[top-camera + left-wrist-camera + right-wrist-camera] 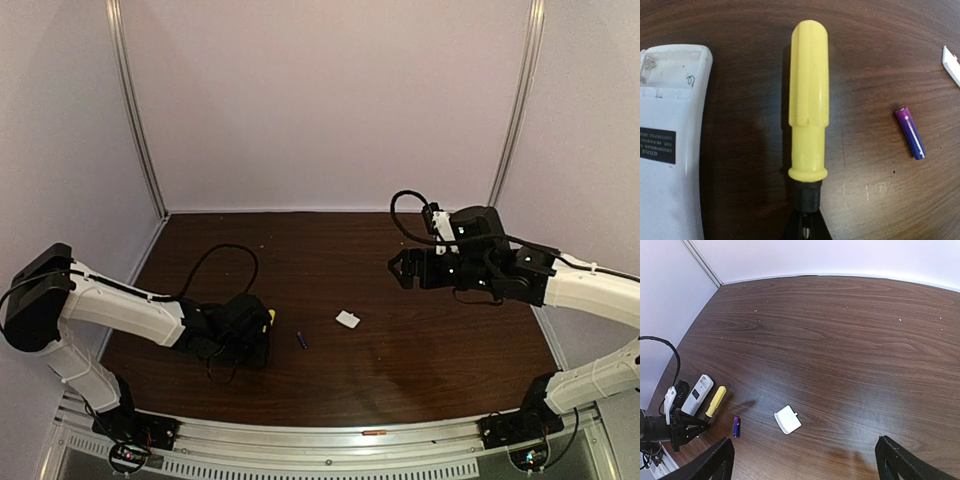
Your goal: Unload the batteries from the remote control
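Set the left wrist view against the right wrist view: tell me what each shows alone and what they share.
Left wrist only: the open battery bay and dark label on the remote control. Right wrist only: the whole white lid, the back wall, and the right gripper with open jaws. Both: the remote control, the yellow-handled screwdriver and one blue-purple battery.

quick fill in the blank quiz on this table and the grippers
The left gripper is shut on the dark end of the ____-handled screwdriver.
The blue-purple cylindrical battery lies on the dark wooden table between the screwdriver and the ____ square lid piece.
The right gripper has its jaws ____.
In the left wrist view the flat white remote control lies ____ of the screwdriver.
Missing: yellow; white; open; left.
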Motion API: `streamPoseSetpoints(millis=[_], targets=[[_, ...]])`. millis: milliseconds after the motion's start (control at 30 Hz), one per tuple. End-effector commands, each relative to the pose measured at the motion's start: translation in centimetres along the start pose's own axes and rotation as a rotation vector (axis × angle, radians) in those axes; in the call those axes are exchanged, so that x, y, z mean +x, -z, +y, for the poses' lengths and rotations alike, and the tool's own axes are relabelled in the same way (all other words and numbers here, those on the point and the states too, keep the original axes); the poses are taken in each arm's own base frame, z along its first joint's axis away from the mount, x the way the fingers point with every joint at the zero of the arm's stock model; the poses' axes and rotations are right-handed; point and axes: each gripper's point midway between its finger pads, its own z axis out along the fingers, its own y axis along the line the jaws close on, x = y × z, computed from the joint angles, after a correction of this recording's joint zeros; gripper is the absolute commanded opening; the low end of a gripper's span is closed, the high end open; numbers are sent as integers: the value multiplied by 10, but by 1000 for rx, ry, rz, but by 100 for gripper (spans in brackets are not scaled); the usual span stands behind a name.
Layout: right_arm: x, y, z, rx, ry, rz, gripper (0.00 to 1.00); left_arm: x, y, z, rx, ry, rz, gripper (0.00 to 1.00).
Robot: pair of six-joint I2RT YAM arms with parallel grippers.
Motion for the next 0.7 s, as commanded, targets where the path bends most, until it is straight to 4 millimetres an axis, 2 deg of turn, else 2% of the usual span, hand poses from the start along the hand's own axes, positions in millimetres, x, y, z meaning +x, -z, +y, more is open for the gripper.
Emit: streamPoseSetpoints(millis=[0,400,667], targets=[[3,3,-7,16,-20,-4,100,-6,-2,3,-30,145,-13,0],[5,0,-8,22,-16,3,100,-5,3,20,-101,262,-31,0],[6,0,-8,23,-13,2,100,-1,1,25,-131,283,-19,10]])
